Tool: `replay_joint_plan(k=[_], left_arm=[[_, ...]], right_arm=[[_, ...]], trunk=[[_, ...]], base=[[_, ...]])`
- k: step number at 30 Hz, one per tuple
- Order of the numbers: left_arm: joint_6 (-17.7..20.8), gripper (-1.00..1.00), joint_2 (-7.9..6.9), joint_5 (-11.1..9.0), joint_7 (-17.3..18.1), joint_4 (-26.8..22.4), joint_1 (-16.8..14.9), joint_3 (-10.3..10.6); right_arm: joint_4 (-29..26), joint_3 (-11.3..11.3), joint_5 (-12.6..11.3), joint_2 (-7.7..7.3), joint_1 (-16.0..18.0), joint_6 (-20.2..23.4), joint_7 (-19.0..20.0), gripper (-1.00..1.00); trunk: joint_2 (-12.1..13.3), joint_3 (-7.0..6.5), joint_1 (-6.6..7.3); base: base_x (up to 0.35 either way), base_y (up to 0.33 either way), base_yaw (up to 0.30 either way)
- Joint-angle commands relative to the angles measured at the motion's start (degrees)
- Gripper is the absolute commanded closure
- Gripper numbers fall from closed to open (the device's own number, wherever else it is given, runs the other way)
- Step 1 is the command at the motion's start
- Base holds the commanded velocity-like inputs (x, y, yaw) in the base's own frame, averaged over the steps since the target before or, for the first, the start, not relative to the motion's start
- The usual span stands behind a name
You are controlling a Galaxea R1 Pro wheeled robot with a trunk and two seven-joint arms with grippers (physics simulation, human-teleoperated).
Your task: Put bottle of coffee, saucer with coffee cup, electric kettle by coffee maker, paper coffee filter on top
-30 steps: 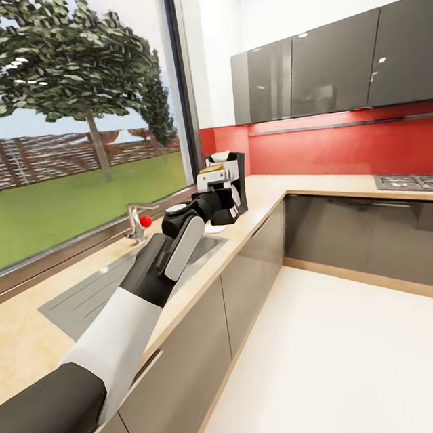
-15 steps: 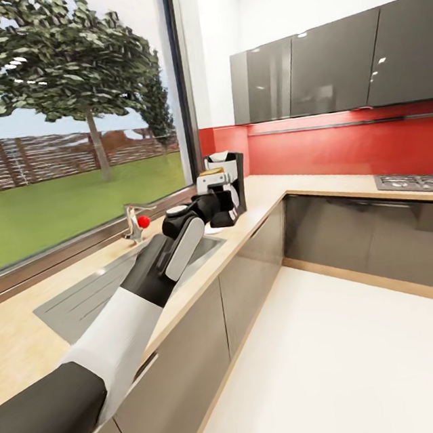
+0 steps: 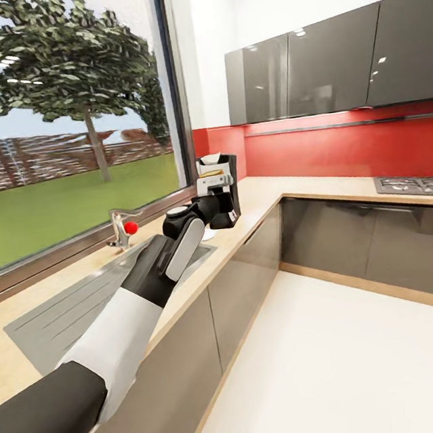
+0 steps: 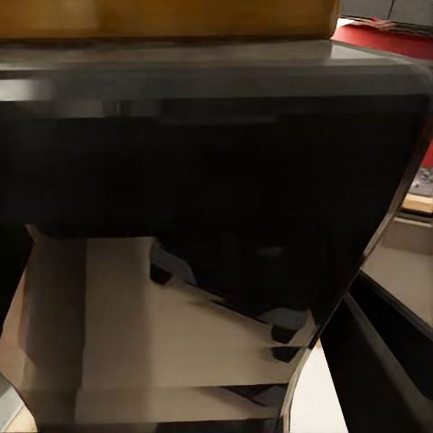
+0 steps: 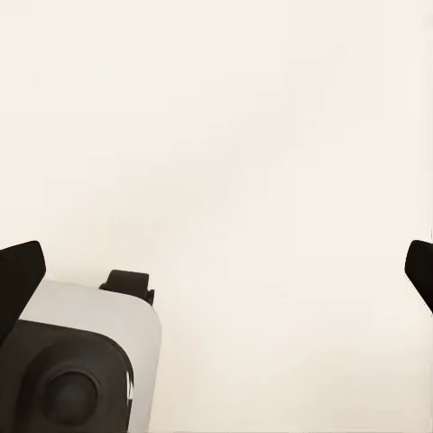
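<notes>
Left gripper [image 3: 211, 184] is reaching out near the centre of the head view, right in front of the coffee maker [image 3: 227, 174], and it appears to be carrying a yellow-topped object — probably the bottle of coffee [image 3: 211, 173], though it is too small there to be sure. Whether the jaws are clamped on it cannot be told from these pictures. In the left wrist view a dark glossy body is sitting very close to the lens, with a yellow-brown band along the upper edge of the frame.

Right gripper [image 5: 216, 271] is hanging over pale floor [image 5: 271, 135] in its wrist view, its dark fingertips [image 5: 23, 271] showing at the left and right edges, spread wide with nothing between them.

The coffee maker is standing on the countertop [image 3: 261, 193] left of centre, beyond the sink [image 3: 72, 311] and its faucet [image 3: 119, 229].

Judging from this, the step in hand is bringing the bottle to the counter beside the machine. Doing it well likely means lowering it onto bare counter just beside the machine rather than against it, keeping it upright, and releasing only once its base is resting flat — a nudge could shift the coffee maker.
</notes>
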State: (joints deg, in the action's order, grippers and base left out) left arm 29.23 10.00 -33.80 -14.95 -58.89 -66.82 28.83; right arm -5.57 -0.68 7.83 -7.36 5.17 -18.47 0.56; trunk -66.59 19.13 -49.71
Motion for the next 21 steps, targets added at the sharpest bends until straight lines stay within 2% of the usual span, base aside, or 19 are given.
replay_joint_plan(k=[1, 8, 21], left_arm=[[0.13, 1.0, 0.0, -0.56, -0.52, -0.06, -0.06, 0.08], [0.13, 1.0, 0.0, -0.56, -0.52, -0.08, -0.06, 0.08], [0.13, 1.0, 0.0, -0.56, -0.52, 0.0, -0.06, 0.08]], right_arm=[[0.03, -0.02, 0.25, -0.02, 0.05, -0.17, 0.06, -1.0], [0.03, -0.02, 0.25, -0.02, 0.06, -0.17, 0.06, -1.0], [0.03, 0.0, 0.25, -0.02, 0.05, -0.17, 0.06, -1.0]], trunk=[[-0.05, 0.07, -0.01], [-0.05, 0.07, -0.01], [-0.05, 0.07, -0.01]], base=[[0.065, -0.051, 0.0], [0.102, -0.081, 0.0], [0.239, -0.2, 0.0]])
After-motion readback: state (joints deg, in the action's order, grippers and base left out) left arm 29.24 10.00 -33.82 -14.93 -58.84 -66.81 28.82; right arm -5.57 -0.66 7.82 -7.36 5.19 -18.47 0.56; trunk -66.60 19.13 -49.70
